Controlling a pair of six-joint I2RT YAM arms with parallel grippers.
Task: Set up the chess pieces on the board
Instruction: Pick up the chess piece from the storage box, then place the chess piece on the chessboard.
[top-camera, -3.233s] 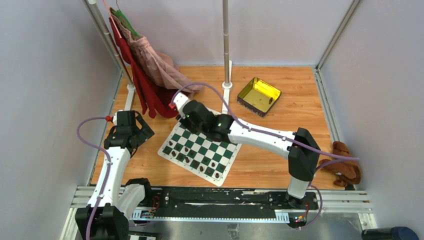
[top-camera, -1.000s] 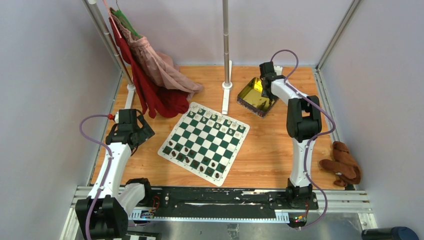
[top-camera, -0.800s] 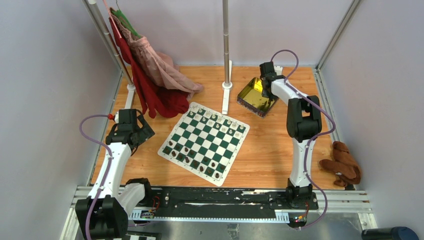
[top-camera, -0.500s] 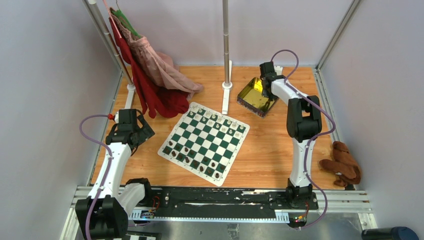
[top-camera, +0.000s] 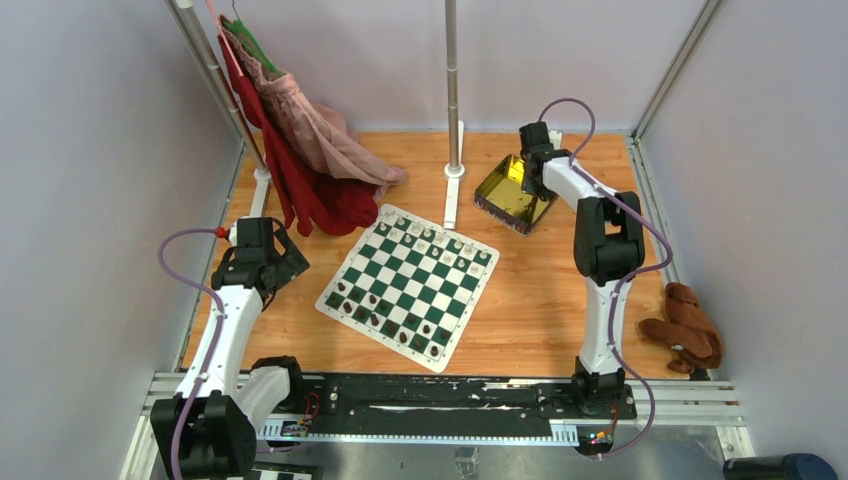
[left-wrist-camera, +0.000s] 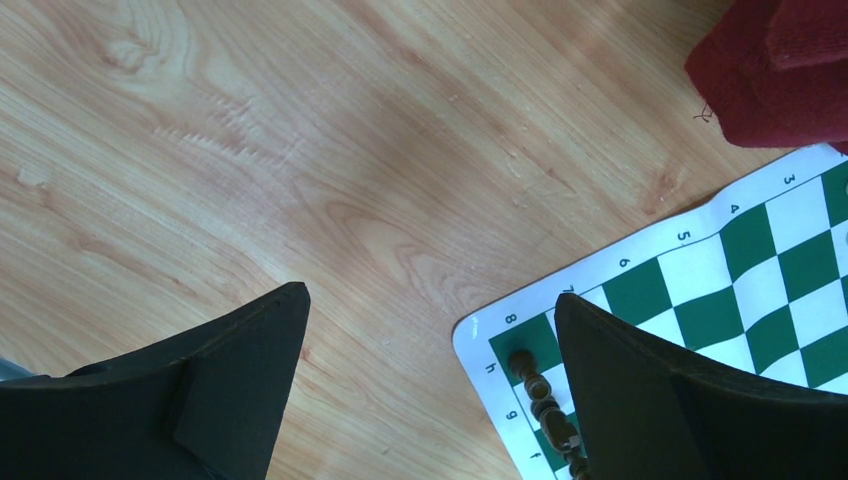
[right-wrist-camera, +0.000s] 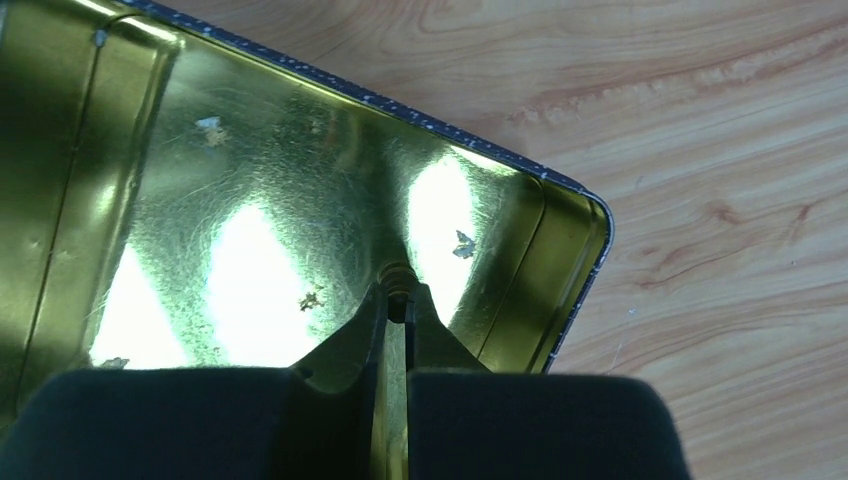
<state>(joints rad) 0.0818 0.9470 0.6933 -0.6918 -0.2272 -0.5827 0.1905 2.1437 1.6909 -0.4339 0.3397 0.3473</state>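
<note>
Wooden table bears the green-and-white board; beyond it stands the golden tin. Left pincer hangs wide apart beside the board's corner. Inside the tin, the right pincer is clamped on one small dark chess piece. Next, I think, it must lift the piece over the tin wall and carry it to a free square.

Mid-table, the board, set cornerwise. On it, chess pieces in rows along the far edge and the near-left edge. Behind and to the left, hanging clothes, their hem just beside the far corner. Straight behind, a pole base. Behind and to the right, a tin tray; inside it, near a corner, the right gripper, a single piece between its fingers. Just left of the board's left corner, over bare table, the left gripper. At the far right, a stuffed toy.
</note>
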